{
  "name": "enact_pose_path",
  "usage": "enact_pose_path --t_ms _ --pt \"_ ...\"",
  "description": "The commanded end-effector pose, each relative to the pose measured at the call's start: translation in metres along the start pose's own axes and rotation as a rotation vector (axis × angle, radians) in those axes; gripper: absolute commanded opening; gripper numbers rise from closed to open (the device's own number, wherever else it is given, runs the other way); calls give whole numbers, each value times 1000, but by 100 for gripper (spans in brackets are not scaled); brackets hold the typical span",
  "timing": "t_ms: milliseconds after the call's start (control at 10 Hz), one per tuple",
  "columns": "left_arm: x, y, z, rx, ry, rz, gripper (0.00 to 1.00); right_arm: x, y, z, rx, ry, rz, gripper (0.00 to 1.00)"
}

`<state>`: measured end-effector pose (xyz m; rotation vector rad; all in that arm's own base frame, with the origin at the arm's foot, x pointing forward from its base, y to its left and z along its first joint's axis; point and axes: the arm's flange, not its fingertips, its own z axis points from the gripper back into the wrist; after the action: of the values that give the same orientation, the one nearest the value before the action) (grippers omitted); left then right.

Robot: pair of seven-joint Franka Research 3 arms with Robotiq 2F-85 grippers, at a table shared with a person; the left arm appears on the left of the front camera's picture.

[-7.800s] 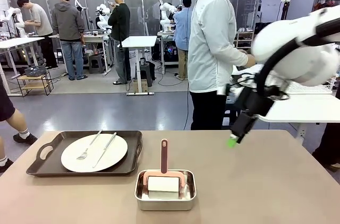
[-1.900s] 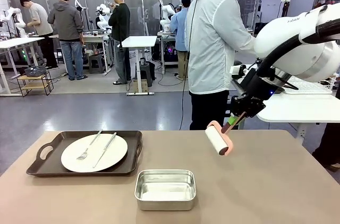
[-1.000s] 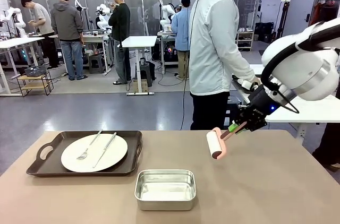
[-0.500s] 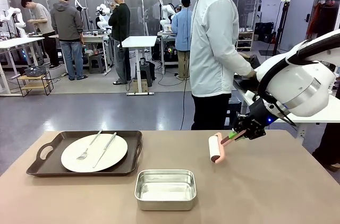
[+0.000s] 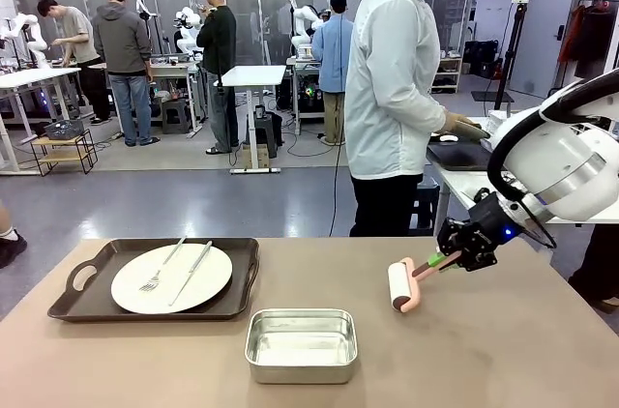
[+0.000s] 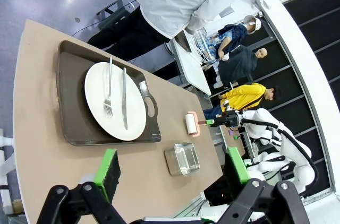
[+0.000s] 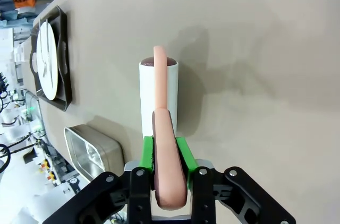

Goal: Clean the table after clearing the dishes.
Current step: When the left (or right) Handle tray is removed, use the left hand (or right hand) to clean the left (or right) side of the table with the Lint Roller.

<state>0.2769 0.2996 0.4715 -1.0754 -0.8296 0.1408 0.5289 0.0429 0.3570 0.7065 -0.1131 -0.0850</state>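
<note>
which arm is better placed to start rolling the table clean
Right. The right pincer is shut on the lint roller by its pink handle, with the roll down near the table top. The left pincer stands open and empty, up off the table.

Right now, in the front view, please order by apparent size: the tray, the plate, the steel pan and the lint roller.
1. dark brown tray, clearly largest.
2. white plate and steel pan look about alike; the pan is nearer the camera, so no ranking.
3. lint roller, smallest.
</note>
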Motion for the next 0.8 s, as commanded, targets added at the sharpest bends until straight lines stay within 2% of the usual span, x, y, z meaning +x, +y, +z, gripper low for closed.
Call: enact_pose_path --t_ms 0,400,700 --pt "1 -2 3 -3 -4 -4 100 21 -7 1 30 68 -69 22" --pt "1 -2 3 -3 -4 -4 100 27 -31 7 -38 61 -106 22" --pt "1 -2 3 -3 -4 -4 100 23 -51 36 -145 56 -53 22"
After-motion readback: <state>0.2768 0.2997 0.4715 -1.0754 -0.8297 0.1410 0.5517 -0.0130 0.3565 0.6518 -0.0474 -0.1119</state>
